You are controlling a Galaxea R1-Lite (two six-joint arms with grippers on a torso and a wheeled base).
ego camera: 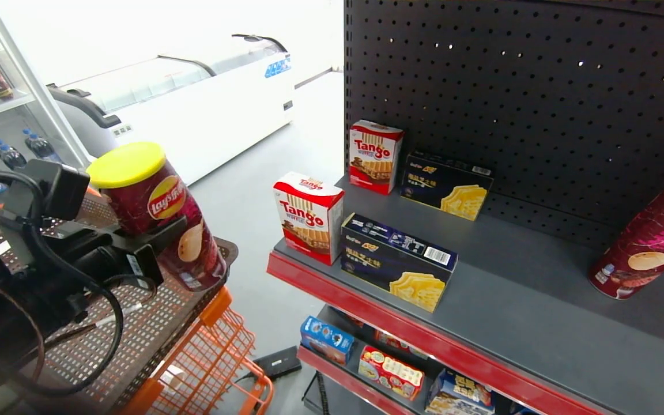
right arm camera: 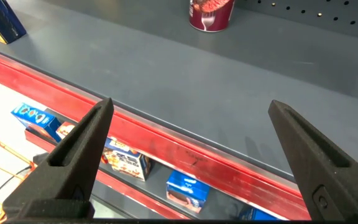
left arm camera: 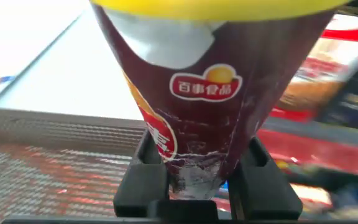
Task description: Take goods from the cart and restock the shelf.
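Chips canister [ego camera: 156,216] clamped low in left gripper [left arm camera: 201,177] above cart [ego camera: 153,334], held clear for shelving; right gripper [right arm camera: 191,109] wide open, empty, over shelf [ego camera: 516,300].

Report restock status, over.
Left gripper shut on chips can, over the cart. Right gripper open over the shelf front. On it: boxes left, second can right.
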